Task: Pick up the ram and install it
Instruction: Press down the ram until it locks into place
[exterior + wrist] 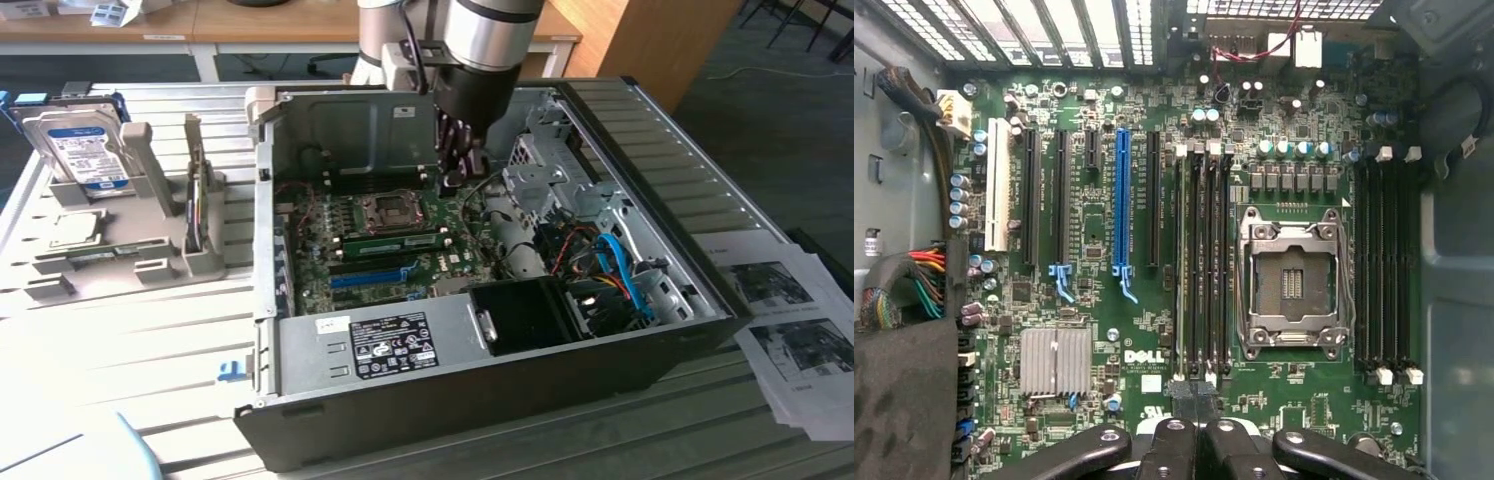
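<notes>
The ram (pixel 398 241) is a thin green stick standing in one of the black memory slots between the CPU socket (pixel 388 208) and the blue slot strip (pixel 366 276). In the wrist view the ram (pixel 1181 262) shows edge-on as a pale line in the slot closest to the blue strip (pixel 1121 200). My gripper (pixel 454 180) hangs inside the open computer case (pixel 441 355), just above one end of that slot bank. The gripper (pixel 1194 398) is shut, with nothing visible between its fingers.
A grey rack (pixel 120 265) on the exterior view's left holds a silver hard drive (pixel 80 150). The case walls, a drive cage (pixel 547 175) and blue cables (pixel 621 270) crowd the exterior view's right. A black box (pixel 527 315) sits at the case front. Printed sheets (pixel 794 330) lie on the table.
</notes>
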Available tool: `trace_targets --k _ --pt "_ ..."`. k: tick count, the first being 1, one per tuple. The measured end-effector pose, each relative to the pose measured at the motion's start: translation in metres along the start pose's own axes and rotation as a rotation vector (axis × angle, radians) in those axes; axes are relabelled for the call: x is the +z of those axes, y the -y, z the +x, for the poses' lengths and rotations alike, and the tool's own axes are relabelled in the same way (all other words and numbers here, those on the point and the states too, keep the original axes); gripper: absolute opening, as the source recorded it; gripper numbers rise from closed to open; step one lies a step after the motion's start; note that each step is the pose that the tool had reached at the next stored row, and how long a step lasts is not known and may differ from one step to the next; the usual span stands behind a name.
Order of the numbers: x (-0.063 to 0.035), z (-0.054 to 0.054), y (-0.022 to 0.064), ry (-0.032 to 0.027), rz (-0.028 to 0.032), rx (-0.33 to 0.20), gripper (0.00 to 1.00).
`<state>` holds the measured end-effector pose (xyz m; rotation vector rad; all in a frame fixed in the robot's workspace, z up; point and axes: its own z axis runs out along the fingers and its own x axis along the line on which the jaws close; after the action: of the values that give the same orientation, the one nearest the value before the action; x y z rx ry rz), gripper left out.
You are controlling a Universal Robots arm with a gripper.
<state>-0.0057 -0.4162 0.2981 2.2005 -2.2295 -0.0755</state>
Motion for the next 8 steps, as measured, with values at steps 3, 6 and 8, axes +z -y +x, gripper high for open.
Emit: trace_targets --k 3,6,8 --pt "0.0033 0.0001 0.0001 0.0001 0.0001 0.0 0.09" --pt "0.006 0.0002 0.0002 0.0 0.0001 0.0 0.09" --pt "0.0077 0.0002 0.0003 0.0001 0.0001 0.0 0.09"
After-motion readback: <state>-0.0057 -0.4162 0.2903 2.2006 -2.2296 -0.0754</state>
